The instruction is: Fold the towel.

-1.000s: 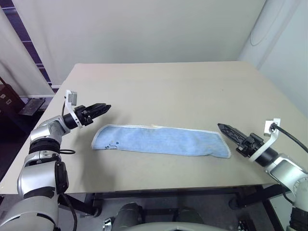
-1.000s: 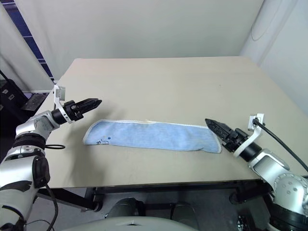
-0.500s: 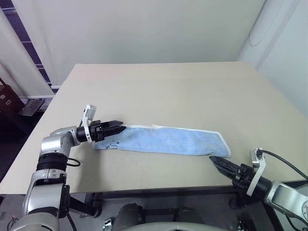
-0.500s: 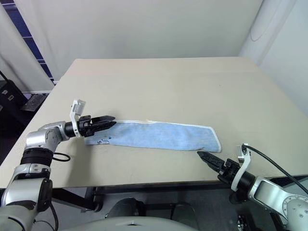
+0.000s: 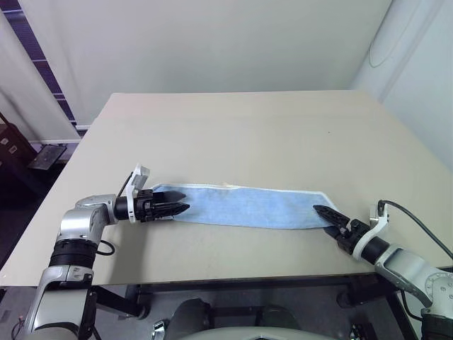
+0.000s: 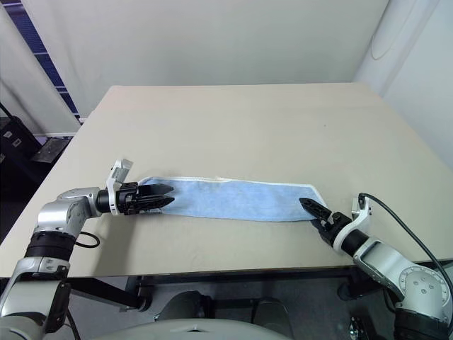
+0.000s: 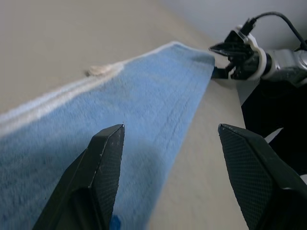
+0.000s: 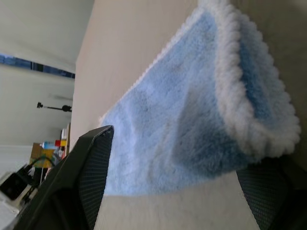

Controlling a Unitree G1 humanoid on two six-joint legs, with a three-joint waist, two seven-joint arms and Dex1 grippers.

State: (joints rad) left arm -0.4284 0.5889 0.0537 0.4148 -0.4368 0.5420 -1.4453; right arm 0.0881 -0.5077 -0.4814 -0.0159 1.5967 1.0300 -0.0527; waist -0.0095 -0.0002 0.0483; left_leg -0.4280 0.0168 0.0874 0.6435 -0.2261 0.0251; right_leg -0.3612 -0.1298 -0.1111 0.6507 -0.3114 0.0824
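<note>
1. The bench [image 5: 233, 127] is presenting a plain beige top, running from the near edge back toward a pale wall.

2. The towel [image 5: 244, 207] is lying flat on the bench near its front edge, stretched into a long narrow strip between the two arms. It is light blue terry with white stitched edging (the edging is showing thick and looped at the right-hand end in the right wrist view).

3. The left end effector [image 6: 164, 197] is lying low over the left end of the towel, pointing along the strip toward the right arm. Its two black fingers [image 7: 103, 163] are standing apart, with blue cloth showing beneath and between them; nothing is clamped. Whether the tips are touching the cloth cannot be told.

4. The right end effector [image 5: 324, 214] is sitting at the towel's right end, at its front corner, pointing toward the left arm. Its fingers [image 8: 91, 167] are spread, with the folded white-edged end of the towel lying between them and not pinched.
</note>
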